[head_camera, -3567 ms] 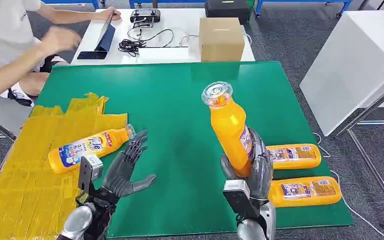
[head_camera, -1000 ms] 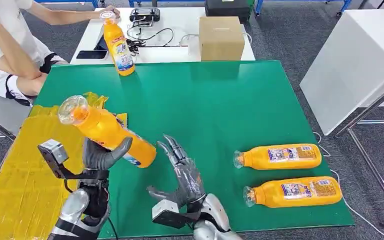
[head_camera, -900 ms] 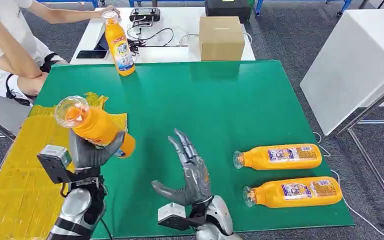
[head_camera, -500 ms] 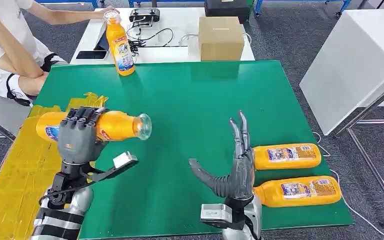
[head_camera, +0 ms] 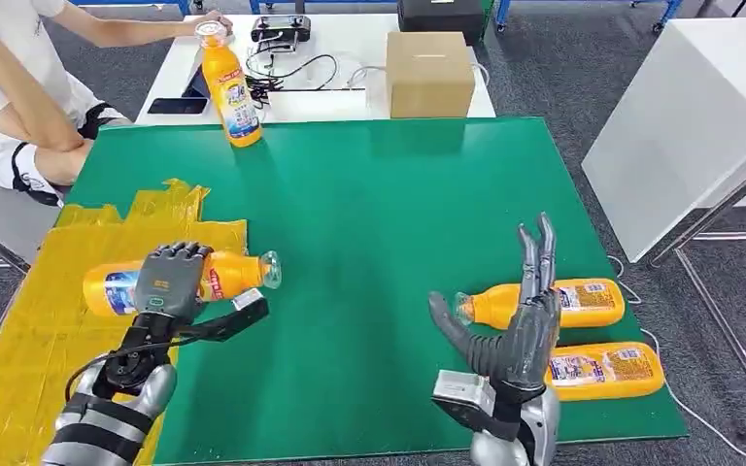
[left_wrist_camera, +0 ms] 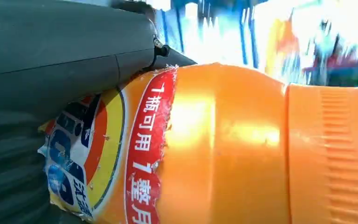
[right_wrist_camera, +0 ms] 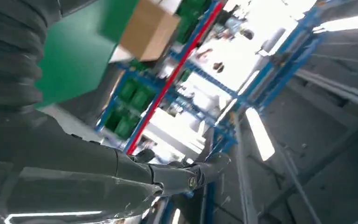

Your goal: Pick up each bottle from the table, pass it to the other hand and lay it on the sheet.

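Left hand (head_camera: 168, 282): wrapped over the held bottle (head_camera: 180, 282), which lies level; its neck pokes past the inner edge of the yellow sheet (head_camera: 29, 330)
Right hand (head_camera: 520, 325): empty, fingers spread and pointing up; bare green table (head_camera: 379, 204) between it and the left hand
Two lying bottles (head_camera: 554, 303): just behind and beside the right hand, near the table's right edge
Upright bottle (head_camera: 227, 87): far beyond the left hand, at the table's far edge, a person's hand (head_camera: 204, 21) behind it
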Robot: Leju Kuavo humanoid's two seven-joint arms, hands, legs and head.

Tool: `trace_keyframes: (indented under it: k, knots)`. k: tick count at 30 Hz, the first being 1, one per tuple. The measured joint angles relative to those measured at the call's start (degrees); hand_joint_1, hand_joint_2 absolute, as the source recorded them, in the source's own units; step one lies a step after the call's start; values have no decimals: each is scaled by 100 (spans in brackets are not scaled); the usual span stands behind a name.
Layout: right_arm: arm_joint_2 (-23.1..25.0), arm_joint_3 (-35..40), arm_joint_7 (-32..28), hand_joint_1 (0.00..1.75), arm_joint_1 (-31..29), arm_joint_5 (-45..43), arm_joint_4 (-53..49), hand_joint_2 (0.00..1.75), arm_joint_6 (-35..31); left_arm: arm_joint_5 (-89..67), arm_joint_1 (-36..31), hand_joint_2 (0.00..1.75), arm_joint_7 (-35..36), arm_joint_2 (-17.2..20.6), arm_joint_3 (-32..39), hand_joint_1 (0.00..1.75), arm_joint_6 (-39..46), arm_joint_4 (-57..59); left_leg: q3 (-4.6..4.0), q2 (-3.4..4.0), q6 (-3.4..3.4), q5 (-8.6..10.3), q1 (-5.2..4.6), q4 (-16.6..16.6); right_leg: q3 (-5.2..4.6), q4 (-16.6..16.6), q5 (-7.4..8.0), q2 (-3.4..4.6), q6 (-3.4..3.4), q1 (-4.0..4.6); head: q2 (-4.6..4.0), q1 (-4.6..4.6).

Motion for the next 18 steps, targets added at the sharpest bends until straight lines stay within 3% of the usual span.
trace_keyframes:
  k: [1,2,7,12,18]
  knots:
    - [-33,-57,199,0,5,291,0,175,112,297,-1,175,-75,7,9,169,-78,89,0,0,0,0,-1,0,0,0,0,0,0,-1,0,0]
    - [-83,-111,385,0,5,553,2,175,220,531,1,175,-172,13,28,0,-113,152,0,-1,0,0,-1,0,0,0,0,0,0,-1,0,0]
    - [-374,-315,896,0,1,1212,68,175,577,1527,53,175,-391,28,217,0,-242,402,-2,-7,0,0,-1,1,2,0,0,-1,0,-1,0,0]
    - [-950,-422,1535,0,-71,1895,209,175,1629,1831,47,175,-374,11,555,0,35,708,-2,-7,0,0,0,1,1,0,0,-1,0,-1,0,-2]
    - [-1736,-489,1722,0,-214,2141,568,175,2266,1942,46,175,-468,-79,828,0,328,916,-2,-11,0,0,-2,2,4,0,0,-3,0,-1,0,0]
